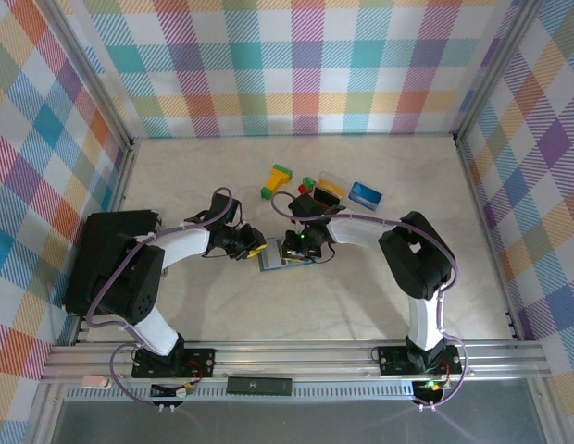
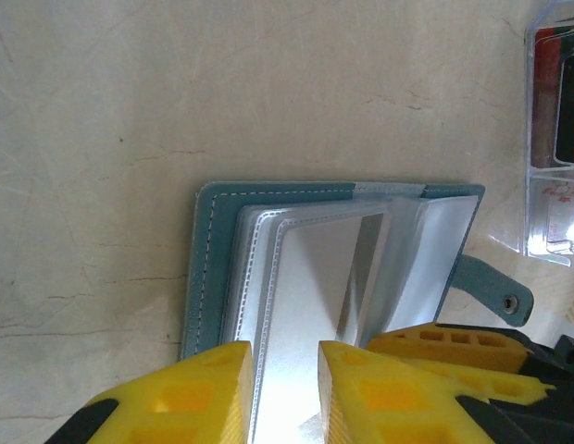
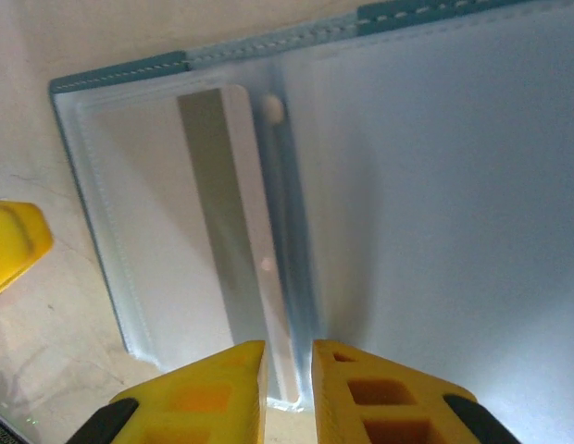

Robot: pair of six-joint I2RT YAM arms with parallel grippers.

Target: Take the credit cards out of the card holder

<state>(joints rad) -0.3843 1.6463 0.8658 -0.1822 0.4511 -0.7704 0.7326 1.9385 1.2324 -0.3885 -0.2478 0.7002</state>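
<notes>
Lying open, card holder (image 1: pixel 280 255) reaches between left fingers (image 2: pixel 190 393), right fingers (image 3: pixel 199 393)

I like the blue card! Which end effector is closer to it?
Right. The right end effector is below-left of the blue card; the left end effector is farther left.

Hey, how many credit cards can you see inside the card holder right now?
1. A pale grey card sits in a clear sleeve on the left page of the open card holder, as the right wrist view shows it. More may be hidden under other sleeves.
</notes>
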